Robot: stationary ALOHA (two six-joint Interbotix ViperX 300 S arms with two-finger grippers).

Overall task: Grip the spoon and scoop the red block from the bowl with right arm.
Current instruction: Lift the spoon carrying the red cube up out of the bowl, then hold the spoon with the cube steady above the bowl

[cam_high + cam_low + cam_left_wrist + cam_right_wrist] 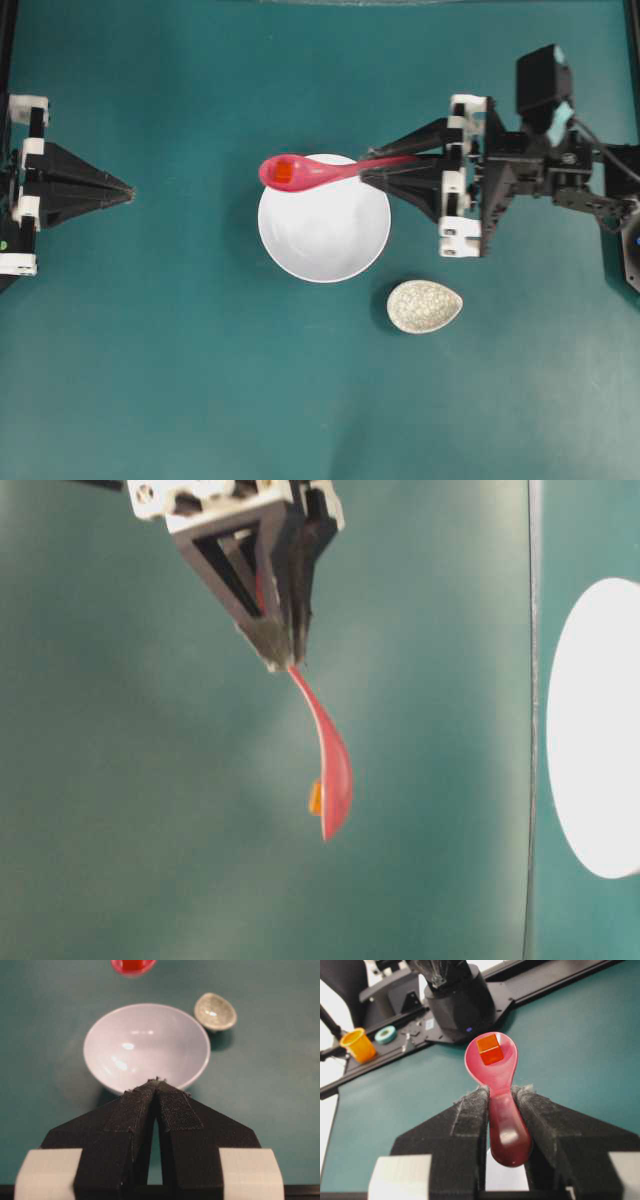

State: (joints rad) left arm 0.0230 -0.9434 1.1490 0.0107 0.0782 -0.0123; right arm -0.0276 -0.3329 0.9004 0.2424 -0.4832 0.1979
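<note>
Spoon [310, 172], glossy and likely slippery, is clenched at its handle by our right gripper [368, 176], carrying the light red block [283, 172] above the bowl's [330, 250] rim; our left gripper [128, 190] rests closed.

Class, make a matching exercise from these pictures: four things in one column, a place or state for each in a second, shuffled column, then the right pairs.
Things
1. red block
2. spoon
3. bowl
4. left gripper

Places or states
A. held by its handle in the right gripper's jaws
B. white, on the table with nothing in it
C. resting in the scoop of the spoon
D. jaws closed, holding nothing, away from the dishes

Pairs: 1-C, 2-A, 3-B, 4-D
</note>
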